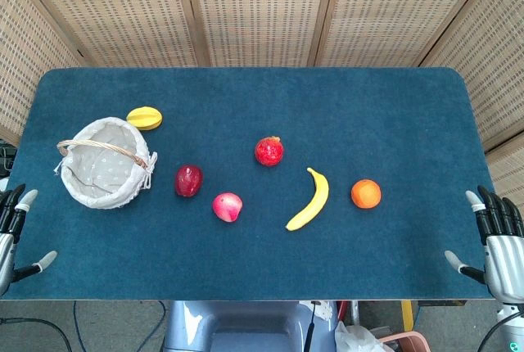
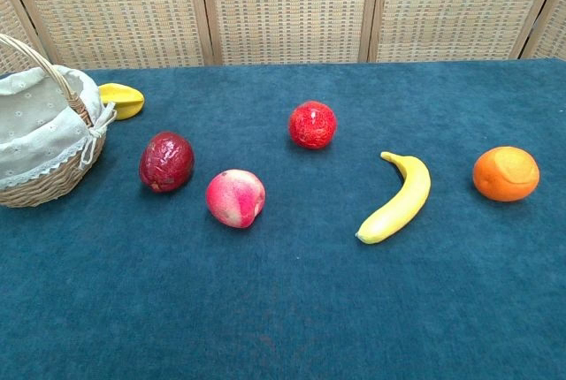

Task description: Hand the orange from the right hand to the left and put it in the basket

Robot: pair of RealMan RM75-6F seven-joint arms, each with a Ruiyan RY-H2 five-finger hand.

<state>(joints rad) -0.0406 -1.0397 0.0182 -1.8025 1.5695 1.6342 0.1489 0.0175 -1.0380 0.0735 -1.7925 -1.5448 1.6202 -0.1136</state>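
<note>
The orange (image 1: 366, 193) (image 2: 505, 173) lies on the blue table, right of centre, touched by nothing. A wicker basket (image 1: 74, 191) (image 2: 35, 187) with a white cloth lining and an arched handle stands at the left. My right hand (image 1: 498, 241) hovers at the table's right front corner, fingers spread, holding nothing, well right of the orange. At the left front edge my left hand (image 1: 15, 225) is likewise spread and empty, just below and left of the basket. Neither hand shows in the chest view.
A banana (image 1: 309, 199) (image 2: 396, 197) lies just left of the orange. A pomegranate (image 1: 268, 151) (image 2: 311, 125), a peach (image 1: 228, 206) (image 2: 235, 198) and a dark red fruit (image 1: 188, 180) (image 2: 166, 162) sit mid-table. A yellow starfruit (image 1: 144, 117) (image 2: 121, 100) lies behind the basket.
</note>
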